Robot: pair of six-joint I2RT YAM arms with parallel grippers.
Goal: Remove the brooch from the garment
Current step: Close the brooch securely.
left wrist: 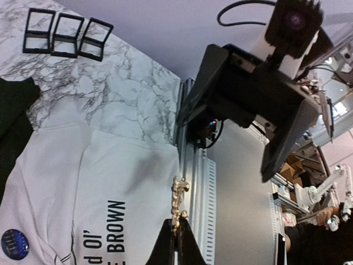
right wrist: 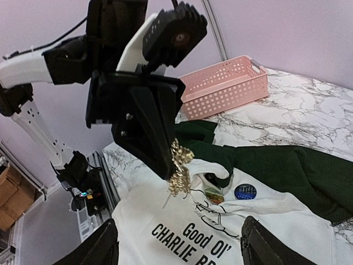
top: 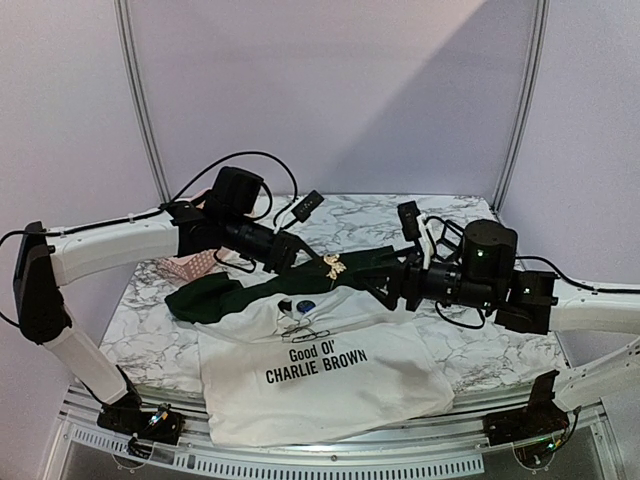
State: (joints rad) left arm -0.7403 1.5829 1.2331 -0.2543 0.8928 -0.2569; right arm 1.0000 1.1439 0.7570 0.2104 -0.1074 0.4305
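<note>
The gold brooch (right wrist: 179, 165) hangs in the air, pinched between the black fingertips of my left gripper (right wrist: 170, 170), which is shut on it. Its thin pin points down, and the fabric lies below it. In the left wrist view the brooch (left wrist: 179, 204) sticks up from the closed fingertips (left wrist: 177, 229). The garment (top: 320, 385) lies flat below, white with dark green sleeves and "Good Ol' CHARLIE BROWN" print (right wrist: 220, 237). My right gripper (right wrist: 179, 245) faces the brooch from close by, open, nothing between its fingers. From above, the brooch (top: 333, 265) sits between the left gripper (top: 318, 262) and the right gripper (top: 375, 272).
A pink perforated basket (right wrist: 226, 85) stands at the table's back left, shown from above (top: 190, 265). A round blue badge (right wrist: 245, 191) and a smaller round pin (right wrist: 214, 194) sit near the shirt collar. Three black frames (left wrist: 66, 36) stand on the marble. The table's metal front rail (left wrist: 196, 182) runs under the shirt hem.
</note>
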